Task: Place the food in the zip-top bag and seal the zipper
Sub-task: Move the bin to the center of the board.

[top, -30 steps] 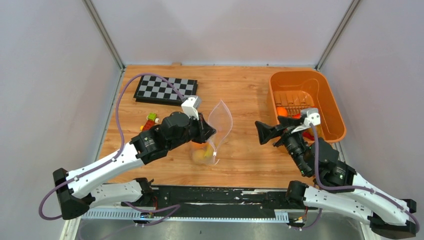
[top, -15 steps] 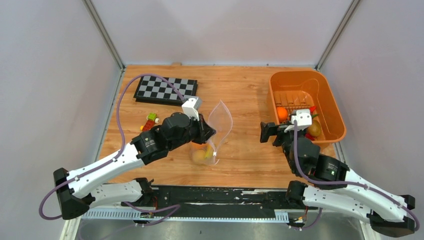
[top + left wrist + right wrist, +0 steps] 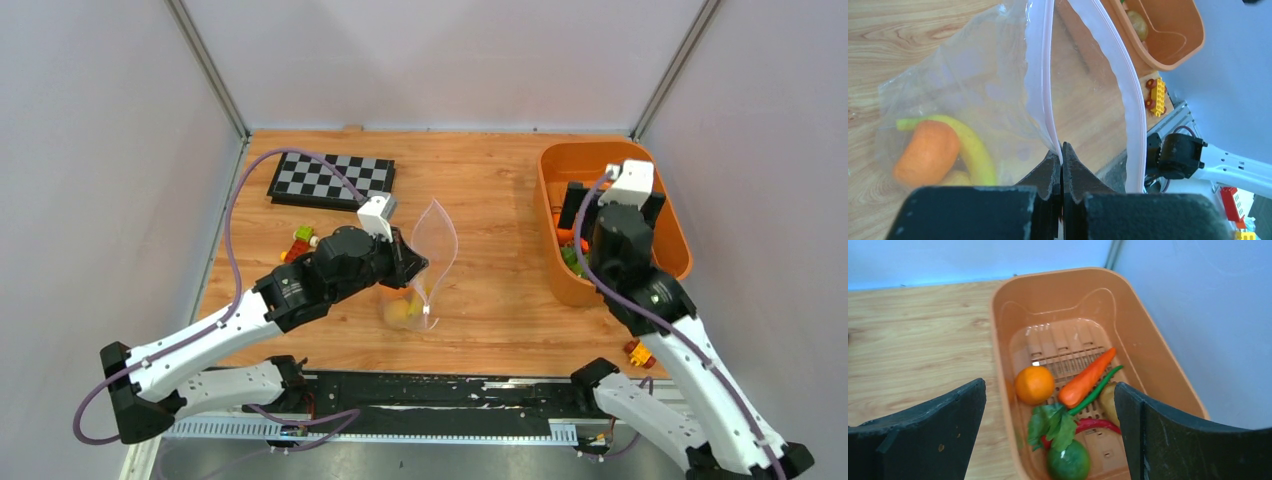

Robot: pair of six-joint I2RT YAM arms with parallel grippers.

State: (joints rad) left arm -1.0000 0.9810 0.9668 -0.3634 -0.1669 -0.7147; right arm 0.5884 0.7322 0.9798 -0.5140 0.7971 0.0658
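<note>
My left gripper is shut on one rim of the zip-top bag, which stands open on the table. In the left wrist view the jaws pinch the pink zipper; an orange piece and a yellow banana lie inside the bag. My right gripper is open and empty above the orange basket. In the basket lie an orange ball, a carrot, a red chilli, a green round fruit and a brownish piece.
The orange basket stands at the right, close to the side wall. A chessboard lies at the back left. Block toys lie left of the left arm, and one lies near the right front edge.
My right arm has swung from the basket's left rim back and right, over the basket, gripper still open. The left gripper has kept its hold on the bag.
</note>
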